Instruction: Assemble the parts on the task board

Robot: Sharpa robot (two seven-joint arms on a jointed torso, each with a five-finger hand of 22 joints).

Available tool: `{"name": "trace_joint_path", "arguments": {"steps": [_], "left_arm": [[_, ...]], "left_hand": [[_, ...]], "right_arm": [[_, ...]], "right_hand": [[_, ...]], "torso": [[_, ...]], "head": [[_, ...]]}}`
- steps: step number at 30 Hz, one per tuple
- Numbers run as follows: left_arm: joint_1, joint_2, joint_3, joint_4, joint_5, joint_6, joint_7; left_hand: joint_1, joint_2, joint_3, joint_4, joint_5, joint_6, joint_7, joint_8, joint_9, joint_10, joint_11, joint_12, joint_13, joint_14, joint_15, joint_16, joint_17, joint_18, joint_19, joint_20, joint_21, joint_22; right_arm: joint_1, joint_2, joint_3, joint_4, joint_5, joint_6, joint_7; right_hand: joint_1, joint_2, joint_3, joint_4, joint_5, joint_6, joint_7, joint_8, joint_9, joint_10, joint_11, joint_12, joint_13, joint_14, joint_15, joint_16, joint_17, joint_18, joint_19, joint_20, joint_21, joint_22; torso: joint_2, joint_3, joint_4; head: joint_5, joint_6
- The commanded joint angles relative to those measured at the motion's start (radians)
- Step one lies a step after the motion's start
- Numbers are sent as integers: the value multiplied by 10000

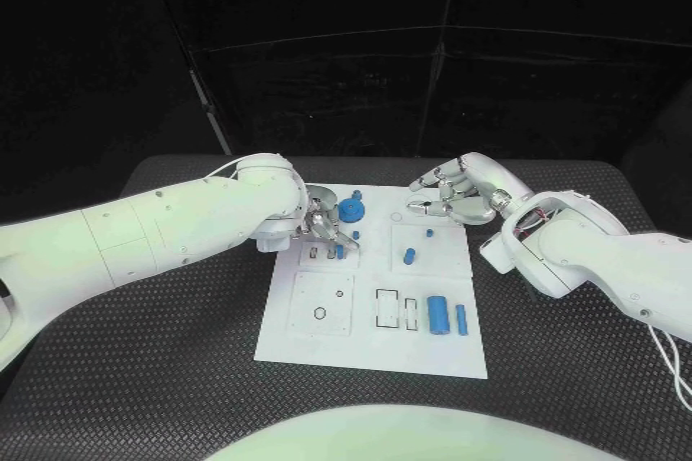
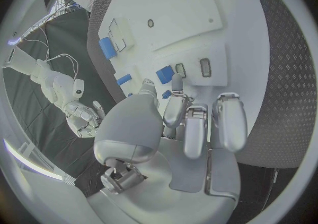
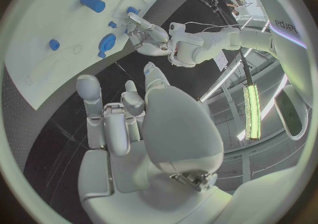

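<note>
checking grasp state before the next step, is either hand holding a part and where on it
Left hand: its fingertips are down at a small blue part on the task board, but a grip cannot be told. Right hand holds nothing, fingers curled above the board's far edge.

Left robot hand (image 1: 320,224) points fingers downward, tips close together. Right robot hand (image 1: 456,193) hovers, fingers curled, holding nothing.
</note>
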Motion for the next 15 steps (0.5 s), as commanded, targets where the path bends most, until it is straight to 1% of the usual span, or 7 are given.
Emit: {"name": "trace_joint_path", "arguments": {"steps": [1, 8, 15], "left_arm": [[20, 28, -6, 8, -35, 295, -70], [20, 52, -18, -13, -26, 336, -72], [20, 60, -21, 21, -24, 371, -74]], "left_hand": [[77, 92, -79, -14, -12, -67, 10, 43, 41, -33, 20, -27, 0, 1056, -66, 30, 2631, -146, -11, 10, 45, 12], [275, 180, -86, -31, -9, -124, 11, 110, 145, -49, 22, -40, -11, 1056, -63, 30, 2631, -140, -34, 15, 33, -3], [638, 360, -41, -70, -4, -200, 9, 214, 310, -56, 21, -45, -7, 1056, -59, 30, 2631, -137, -49, 22, 32, 13]], "right_arm": [[17, 22, 9, -5, -51, 57, -30], [17, 29, 8, -62, -52, 75, -84], [17, 58, 7, -120, -52, 106, -138]], "right_hand": [[11, 88, -81, 2, 56, 73, -6, 61, -7, 49, -28, -28, -13, 627, -85, -68, 696, 159, 17, -77, -45, -15], [-7, 114, -96, 23, 94, 80, -9, 71, -8, 44, -29, -38, -29, 617, -87, -93, 646, 167, -4, -80, -73, -66], [-8, 139, -105, 34, 137, 85, -12, 81, -9, 55, -33, -31, -21, 613, -90, -106, 623, 169, -6, -83, -85, -81]], "torso": [[-3, -2, 8], [0, -6, 1], [4, -5, 5]], "head": [[9, -15], [17, -32], [8, -42]]}}
